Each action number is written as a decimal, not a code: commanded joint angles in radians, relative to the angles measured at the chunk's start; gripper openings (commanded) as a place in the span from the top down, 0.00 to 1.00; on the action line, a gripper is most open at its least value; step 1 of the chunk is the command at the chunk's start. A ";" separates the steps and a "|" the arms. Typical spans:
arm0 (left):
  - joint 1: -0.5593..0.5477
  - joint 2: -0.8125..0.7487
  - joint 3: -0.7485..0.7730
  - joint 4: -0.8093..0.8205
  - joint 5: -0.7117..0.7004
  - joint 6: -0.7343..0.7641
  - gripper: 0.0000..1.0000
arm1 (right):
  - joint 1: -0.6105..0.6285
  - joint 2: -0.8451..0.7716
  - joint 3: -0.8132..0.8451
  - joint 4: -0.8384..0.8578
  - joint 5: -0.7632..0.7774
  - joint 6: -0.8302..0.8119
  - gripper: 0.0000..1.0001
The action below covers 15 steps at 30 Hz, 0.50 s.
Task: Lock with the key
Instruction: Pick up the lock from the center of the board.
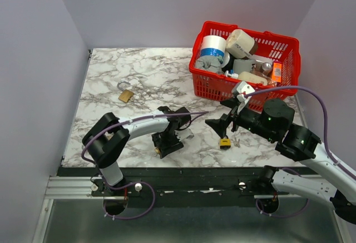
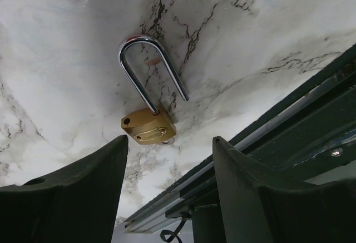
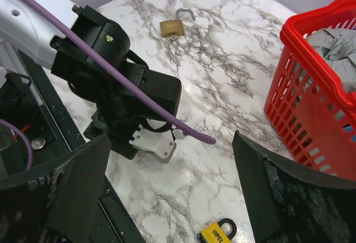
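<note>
lying ahead of parted left jaws: open brass padlock. right jaws wide, facing left arm; red basket beside.

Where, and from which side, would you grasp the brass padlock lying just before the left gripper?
Take the brass padlock by its body, not the open shackle. It lies flat, body nearest the left gripper, so probably come down from above, straddling its short sides.
</note>
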 commanded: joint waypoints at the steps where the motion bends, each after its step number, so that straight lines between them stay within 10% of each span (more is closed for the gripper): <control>1: -0.002 0.027 -0.003 -0.011 -0.046 0.009 0.31 | -0.008 -0.008 0.019 -0.003 0.019 0.012 0.00; 15: 0.037 0.053 -0.015 0.072 -0.047 -0.065 0.45 | -0.010 0.000 0.028 -0.001 0.017 0.011 0.00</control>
